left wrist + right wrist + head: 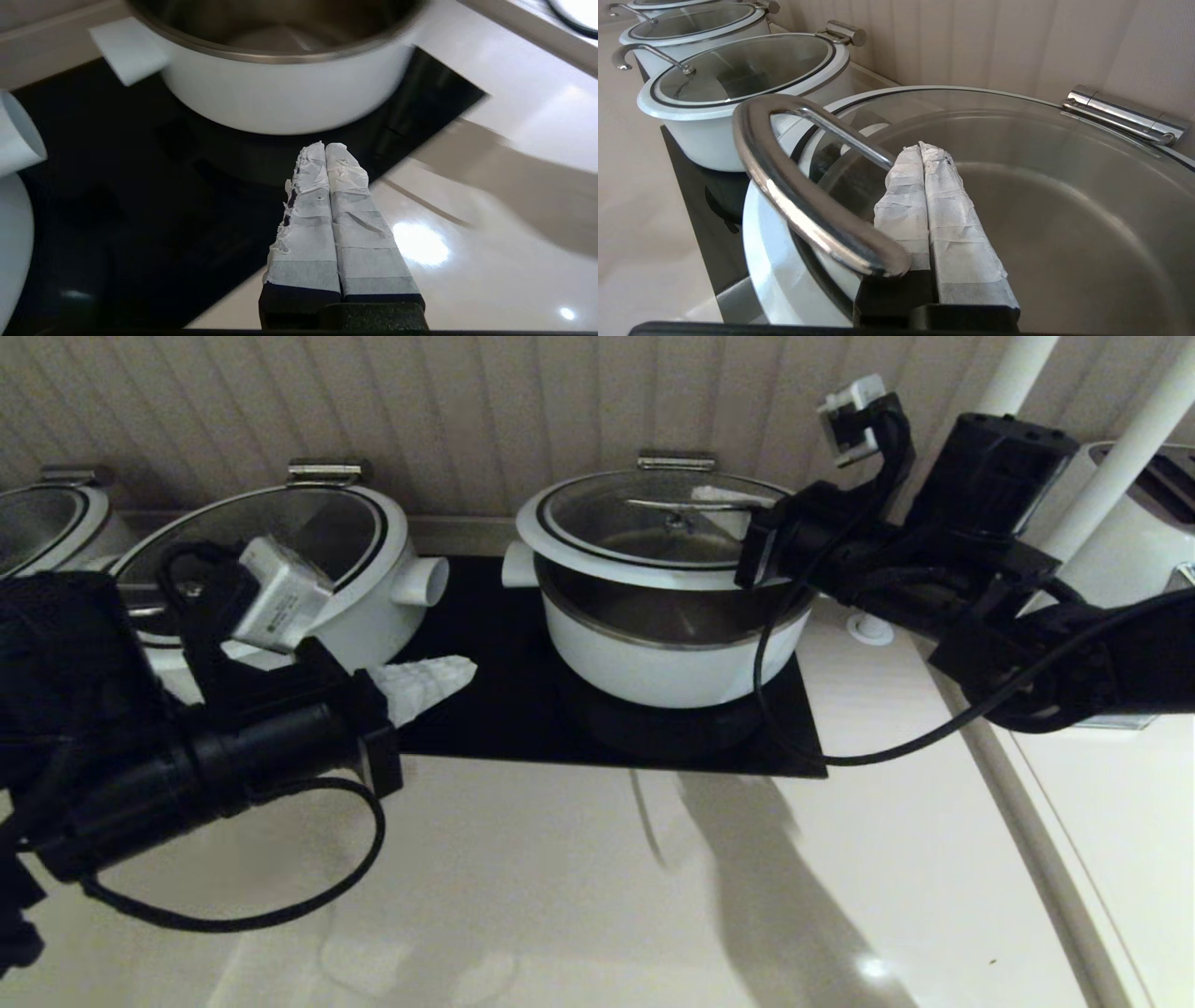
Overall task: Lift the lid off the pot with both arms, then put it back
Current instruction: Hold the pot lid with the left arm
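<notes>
lid (pixel 653 518) is hovering tilted above pot (pixel 667 653), lifted, not yet put back | right end effector (pixel 924 154) is pressing together under lid handle (pixel 803 186) | left end effector (pixel 439 681) together, moving left of pot

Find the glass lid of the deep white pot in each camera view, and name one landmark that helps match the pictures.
Head view: the lid is upper centre, its front raised off the pot, right gripper at its handle.
Left wrist view: absent; the shut left gripper faces the open pot.
Right wrist view: fills centre and right, handle arching over the gripper.
Shared landmark: the black cooktop.
</notes>
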You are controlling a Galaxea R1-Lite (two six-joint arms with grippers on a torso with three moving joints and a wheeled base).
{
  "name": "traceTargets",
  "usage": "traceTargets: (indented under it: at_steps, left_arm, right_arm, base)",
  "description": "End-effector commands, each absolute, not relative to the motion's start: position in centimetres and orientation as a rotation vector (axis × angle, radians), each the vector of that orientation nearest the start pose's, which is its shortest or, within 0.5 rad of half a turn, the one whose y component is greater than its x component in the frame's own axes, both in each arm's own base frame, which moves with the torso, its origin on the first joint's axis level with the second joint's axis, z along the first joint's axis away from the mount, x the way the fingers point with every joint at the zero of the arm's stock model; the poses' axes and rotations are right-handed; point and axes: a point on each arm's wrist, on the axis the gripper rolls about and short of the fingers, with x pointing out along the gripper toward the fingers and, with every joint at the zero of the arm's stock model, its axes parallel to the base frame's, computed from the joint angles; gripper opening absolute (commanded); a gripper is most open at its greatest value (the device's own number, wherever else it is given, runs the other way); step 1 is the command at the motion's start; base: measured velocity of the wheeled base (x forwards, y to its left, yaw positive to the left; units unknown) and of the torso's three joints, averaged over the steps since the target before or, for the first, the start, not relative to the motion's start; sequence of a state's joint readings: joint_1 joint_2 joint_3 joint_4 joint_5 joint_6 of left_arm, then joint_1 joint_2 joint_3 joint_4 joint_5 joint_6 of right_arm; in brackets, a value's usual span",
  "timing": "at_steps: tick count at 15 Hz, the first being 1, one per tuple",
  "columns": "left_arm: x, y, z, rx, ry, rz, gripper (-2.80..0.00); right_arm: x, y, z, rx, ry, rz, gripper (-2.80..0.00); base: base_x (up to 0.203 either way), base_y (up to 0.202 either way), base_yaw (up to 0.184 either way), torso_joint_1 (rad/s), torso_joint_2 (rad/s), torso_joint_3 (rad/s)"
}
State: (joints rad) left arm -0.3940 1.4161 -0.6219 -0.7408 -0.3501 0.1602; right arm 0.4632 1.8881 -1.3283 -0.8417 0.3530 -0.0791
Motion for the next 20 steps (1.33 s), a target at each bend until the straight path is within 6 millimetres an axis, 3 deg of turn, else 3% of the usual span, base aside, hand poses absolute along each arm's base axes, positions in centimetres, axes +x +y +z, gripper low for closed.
traceTargets:
  at_steps: [1, 9, 14, 20]
  left_arm:
    - [22.8, -10.4, 20.8, 0.151, 0.021, -0.741, -2.80]
    - [26.9, -13.5, 21.2, 0.154, -0.002, -0.728, -2.80]
    - [28.7, -14.5, 20.8, 0.155, -0.003, -0.728, -2.80]
    - [31.9, -15.9, 21.6, 0.141, -0.127, -0.637, -2.80]
  right_arm:
    - [33.6, 17.7, 28.5, -0.057, -0.328, 0.801, -2.80]
    - [33.9, 17.8, 28.2, -0.058, -0.321, 0.802, -2.80]
    - [33.7, 17.7, 28.6, -0.057, -0.333, 0.801, -2.80]
    - [33.8, 17.6, 28.5, -0.046, -0.327, 0.798, -2.80]
  base:
    - [0.000, 0.000, 0.000, 0.000, 0.00, 0.000]
    - [0.000, 0.000, 0.000, 0.000, 0.00, 0.000]
    - [0.000, 0.000, 0.000, 0.000, 0.00, 0.000]
    - [0.000, 0.000, 0.000, 0.000, 0.00, 0.000]
